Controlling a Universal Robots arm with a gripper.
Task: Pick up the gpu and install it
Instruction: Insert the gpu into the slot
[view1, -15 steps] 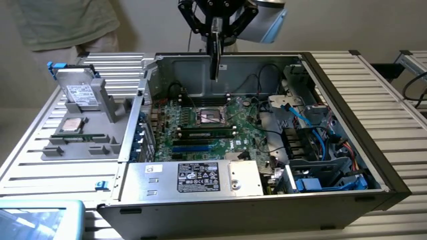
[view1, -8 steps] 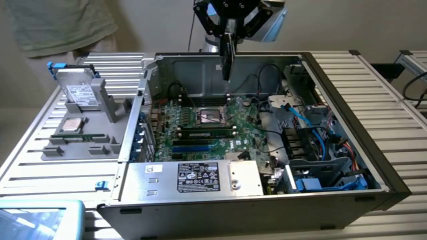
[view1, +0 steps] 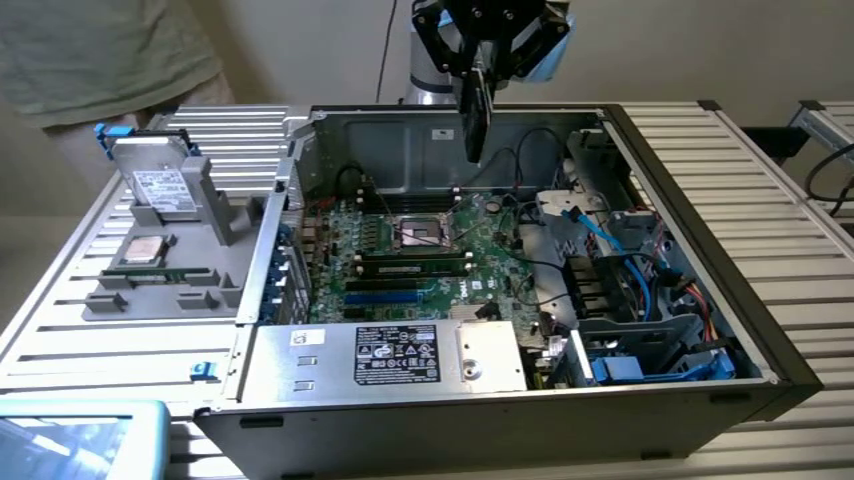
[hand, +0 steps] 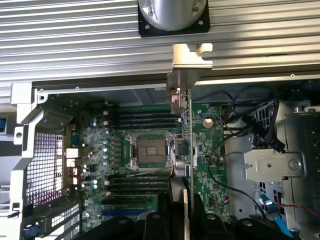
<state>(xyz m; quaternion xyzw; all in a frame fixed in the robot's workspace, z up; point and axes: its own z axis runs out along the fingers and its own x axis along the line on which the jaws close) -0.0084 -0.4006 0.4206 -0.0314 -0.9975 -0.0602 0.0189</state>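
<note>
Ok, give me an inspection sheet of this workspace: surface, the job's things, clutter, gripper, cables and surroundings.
Surface: ribbed metal table with an open computer case on it.
Job's things: graphics card held on edge above the motherboard, not seated in a slot.
Clutter: grey tray at the exterior view's left of the case, carrying a hard drive and a memory stick.
Gripper: gripper shut on the graphics card, above the case.
Cables: blue cables and black wires lie inside the case, beside the motherboard.
Surroundings: a person stands behind the table.
</note>
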